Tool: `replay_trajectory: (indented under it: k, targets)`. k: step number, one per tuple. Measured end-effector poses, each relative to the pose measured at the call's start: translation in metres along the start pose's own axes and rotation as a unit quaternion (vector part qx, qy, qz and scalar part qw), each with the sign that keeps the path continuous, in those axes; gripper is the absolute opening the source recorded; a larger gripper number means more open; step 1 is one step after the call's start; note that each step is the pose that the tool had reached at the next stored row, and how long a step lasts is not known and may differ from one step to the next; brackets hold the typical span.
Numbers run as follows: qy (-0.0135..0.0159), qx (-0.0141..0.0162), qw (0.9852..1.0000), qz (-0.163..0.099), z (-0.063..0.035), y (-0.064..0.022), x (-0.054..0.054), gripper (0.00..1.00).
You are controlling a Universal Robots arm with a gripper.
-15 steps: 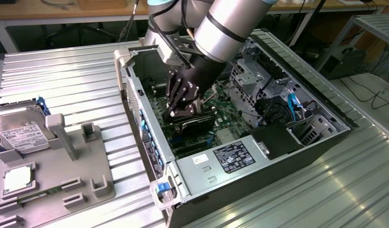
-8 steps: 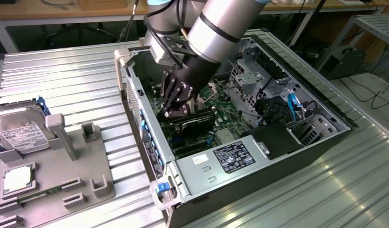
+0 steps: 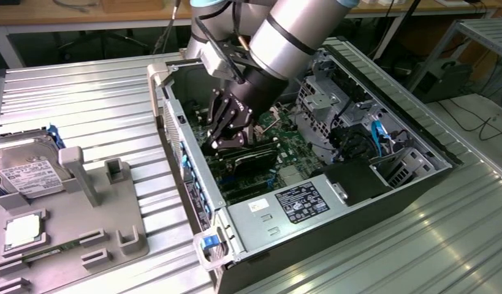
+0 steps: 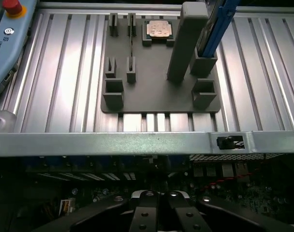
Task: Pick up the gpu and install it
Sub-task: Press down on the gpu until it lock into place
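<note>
The gpu [image 3: 252, 160], a thin flat black card, sits down in the open black computer case [image 3: 414, 177] on the green motherboard [image 3: 293, 154], near the case's rear wall. The black claw [image 3: 226, 142] looks pressed together right at the card's top edge. My worry: if the card sits tilted or off its slot, pushing could jam it or bend contacts. The grey parts holder [image 3: 111, 229] sits beside the case on the ribbed metal tabletop [image 3: 87, 104].
</note>
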State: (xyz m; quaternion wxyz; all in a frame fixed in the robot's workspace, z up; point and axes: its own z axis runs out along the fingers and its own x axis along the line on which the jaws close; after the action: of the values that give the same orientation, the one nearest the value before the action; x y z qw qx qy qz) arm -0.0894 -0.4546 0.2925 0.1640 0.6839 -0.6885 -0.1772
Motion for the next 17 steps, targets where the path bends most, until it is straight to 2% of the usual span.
replay_trajectory:
  k: [2, 4, 6, 7, 17]
  targets:
    - [0.0, -0.0059, 1.0, 0.0, 0.001, -0.0012, 0.0002, 0.11]
    - [0.0, -0.015, 0.9999, 0.0, 0.0006, -0.0052, 0.0006, 0.11]
    - [0.0, -0.0212, 0.9998, 0.0, -0.0004, -0.0083, 0.001, 0.11]
    - [0.0001, -0.0226, 0.9997, 0.001, -0.0006, -0.0085, 0.001, 0.11]
    - [0.0, -0.0255, 0.9997, 0.001, 0.0057, -0.0086, 0.0016, 0.11]
